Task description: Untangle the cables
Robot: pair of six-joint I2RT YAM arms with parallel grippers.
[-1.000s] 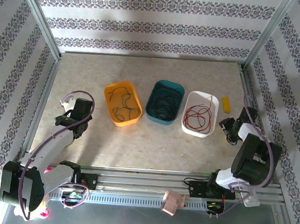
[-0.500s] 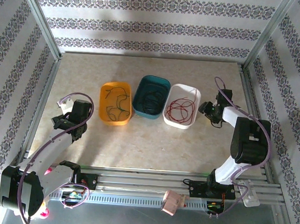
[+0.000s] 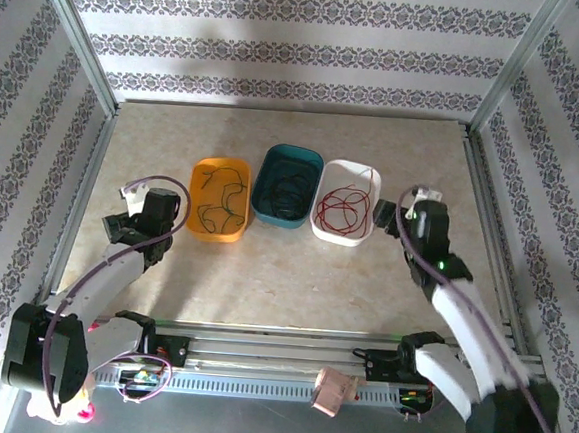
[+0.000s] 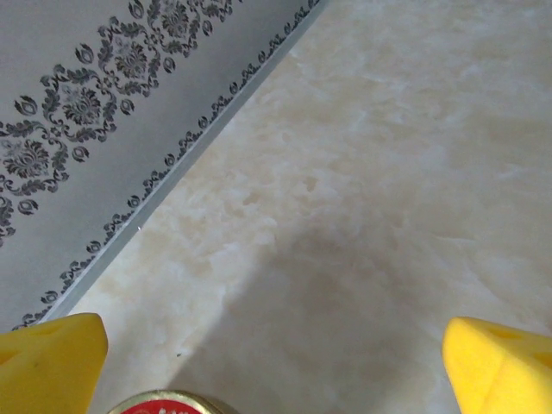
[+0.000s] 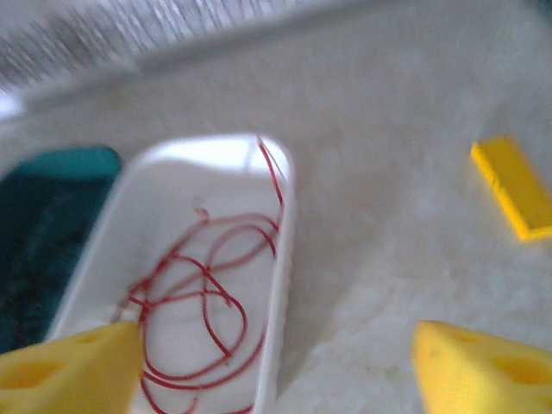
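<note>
The cables lie sorted in three bins in a row. Dark wires (image 3: 219,199) curl in the orange bin (image 3: 197,219). More dark wires (image 3: 290,190) sit in the teal bin (image 3: 269,167). Red wires (image 3: 340,208) (image 5: 198,293) loop in the white bin (image 3: 365,174) (image 5: 280,259). My right gripper (image 3: 383,212) (image 5: 276,371) is open beside the white bin's right rim, one yellow fingertip (image 5: 73,366) over the bin, the other over the table. My left gripper (image 3: 116,225) (image 4: 276,371) is open over bare table, left of the orange bin.
A flat yellow piece (image 5: 513,185) lies on the table right of the white bin. The teal bin (image 5: 43,224) borders the white one. The patterned left wall (image 4: 78,112) and its metal rail run close to my left gripper.
The three bins have shifted left and closed up together. My right arm swung in from the right wall to the white bin's right side. My left gripper moved slightly.
</note>
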